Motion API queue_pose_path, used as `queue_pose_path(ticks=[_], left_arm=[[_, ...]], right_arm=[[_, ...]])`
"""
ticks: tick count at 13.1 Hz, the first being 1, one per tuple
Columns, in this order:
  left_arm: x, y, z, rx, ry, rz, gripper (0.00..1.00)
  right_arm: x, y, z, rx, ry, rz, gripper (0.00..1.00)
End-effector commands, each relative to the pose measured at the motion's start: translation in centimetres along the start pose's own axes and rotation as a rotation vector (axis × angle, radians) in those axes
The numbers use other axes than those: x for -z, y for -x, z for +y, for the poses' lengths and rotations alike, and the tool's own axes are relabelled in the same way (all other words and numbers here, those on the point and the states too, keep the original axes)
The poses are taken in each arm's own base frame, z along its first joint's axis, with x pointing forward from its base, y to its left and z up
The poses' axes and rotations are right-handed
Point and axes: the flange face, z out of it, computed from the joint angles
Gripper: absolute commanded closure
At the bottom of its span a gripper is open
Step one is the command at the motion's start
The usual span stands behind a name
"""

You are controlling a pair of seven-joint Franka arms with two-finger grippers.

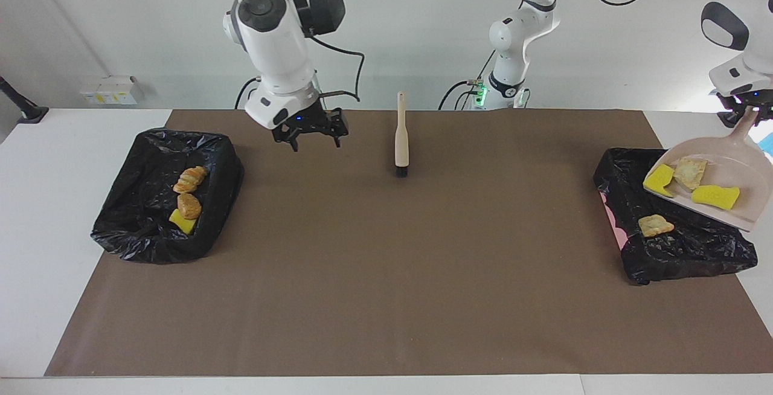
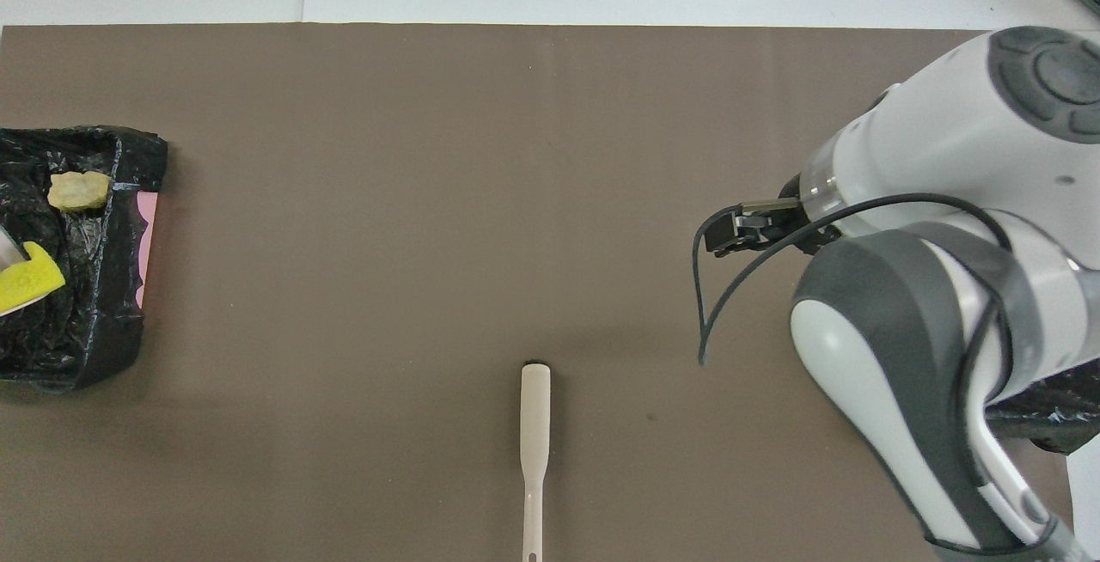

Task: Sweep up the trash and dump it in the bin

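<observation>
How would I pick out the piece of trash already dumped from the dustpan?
Find the black-lined bin at the left arm's end of the table. The tan scrap lies alone on its liner, below the tilted dustpan that carries the other pieces.

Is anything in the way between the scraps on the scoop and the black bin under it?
Nothing visible blocks them. The left pincer holds the dustpan tilted over the bin; three scraps sit near its lip, and one scrap lies in the bin.
</observation>
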Motion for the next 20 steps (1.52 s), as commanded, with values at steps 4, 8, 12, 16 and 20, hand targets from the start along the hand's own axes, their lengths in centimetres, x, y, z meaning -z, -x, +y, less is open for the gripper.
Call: queue_pose_path(ticks=[4, 8, 12, 16, 20], left_arm=[[3.2, -1.7, -2.0, -0.241, -0.127, -0.159, 1.00], [6.3, -4.6, -4.4, -0.393, -0.217, -0.221, 1.00], [8.6, -6.3, -6.0, -0.498, -0.261, -0.241, 1.00], [10.9, -7.1, -6.2, -0.534, -0.285, -0.200, 1.00], [10.9, -7.2, -4.7, -0.445, -0.156, -0.007, 1.00]], right_arm=[[1.5, -1.3, 9.8, -0.028, 0.056, 0.015, 0.00], [2.3, -1.7, 13.7, 0.053, 0.095, 0.029, 0.00], [5.2, 0.4, 16.0, -0.018, 0.107, 0.065, 0.00], [8.0, 2.6, 16.3, -0.106, 0.088, 0.052, 0.00], [8.0, 3.8, 17.5, -0.127, 0.054, 0.014, 0.00]])
